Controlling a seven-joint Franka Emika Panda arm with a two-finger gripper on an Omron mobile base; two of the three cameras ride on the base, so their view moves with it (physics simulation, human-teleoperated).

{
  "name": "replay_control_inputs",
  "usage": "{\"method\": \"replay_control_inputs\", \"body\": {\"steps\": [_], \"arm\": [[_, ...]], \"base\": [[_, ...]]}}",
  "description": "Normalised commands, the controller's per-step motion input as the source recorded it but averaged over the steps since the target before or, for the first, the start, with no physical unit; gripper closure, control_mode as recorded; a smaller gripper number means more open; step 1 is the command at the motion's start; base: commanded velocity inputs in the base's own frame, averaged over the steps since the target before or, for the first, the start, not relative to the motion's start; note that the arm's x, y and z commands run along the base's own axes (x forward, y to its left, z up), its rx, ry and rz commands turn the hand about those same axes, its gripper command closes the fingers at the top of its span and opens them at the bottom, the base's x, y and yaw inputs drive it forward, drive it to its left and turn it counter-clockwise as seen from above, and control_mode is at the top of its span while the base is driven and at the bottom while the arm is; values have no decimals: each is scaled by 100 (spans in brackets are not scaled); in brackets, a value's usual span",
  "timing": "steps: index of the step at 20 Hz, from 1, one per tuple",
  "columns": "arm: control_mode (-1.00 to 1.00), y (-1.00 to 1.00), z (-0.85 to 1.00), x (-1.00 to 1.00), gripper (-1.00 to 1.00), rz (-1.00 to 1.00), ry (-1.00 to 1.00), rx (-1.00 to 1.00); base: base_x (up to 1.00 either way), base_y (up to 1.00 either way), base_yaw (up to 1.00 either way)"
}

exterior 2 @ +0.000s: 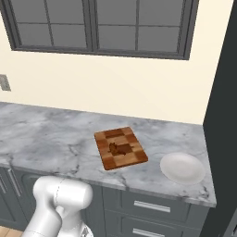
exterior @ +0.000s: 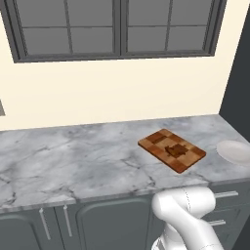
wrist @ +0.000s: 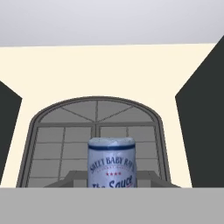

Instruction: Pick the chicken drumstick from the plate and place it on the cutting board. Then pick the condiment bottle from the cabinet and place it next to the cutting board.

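Note:
The chicken drumstick [exterior: 177,149] [exterior 2: 119,149], small and reddish-brown, lies on the checkered wooden cutting board [exterior: 171,149] [exterior 2: 120,148] on the marble counter. To the board's right sits the white plate [exterior: 235,151] [exterior 2: 182,167], bare. In the hand view the condiment bottle [wrist: 111,162] stands close up between the fingers of my gripper [wrist: 111,183]; its pale label reads "Sweet Baby Ray's". The gripper is shut on it and faces the window. The dark cabinet [exterior: 239,88] [exterior 2: 223,115] rises at the right end of the counter.
The grey marble counter [exterior: 73,161] [exterior 2: 46,134] stretches left of the board. A dark-framed window [exterior: 117,29] [exterior 2: 97,25] is set in the cream wall behind. Grey drawers with silver handles [exterior 2: 152,207] run below the counter's front edge.

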Motion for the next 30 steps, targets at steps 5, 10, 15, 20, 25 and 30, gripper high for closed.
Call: {"method": "replay_control_inputs", "body": {"steps": [5, 10, 15, 20, 25, 30], "arm": [[-100, 0, 0, 0, 100, 0, 0, 0], [-100, 9, -16, 0, 100, 0, 0, 0], [-100, 11, -32, 0, 100, 0, 0, 0], [-100, 1, -10, 21, 100, 0, 0, 1], [-100, 0, 0, 38, 100, 0, 3, 1], [-100, 0, 0, 13, 100, 6, 1, 0]], "base": [[0, 0, 0], [0, 0, 0], [0, 0, 0], [0, 0, 0], [0, 0, 0], [0, 0, 0]]}}
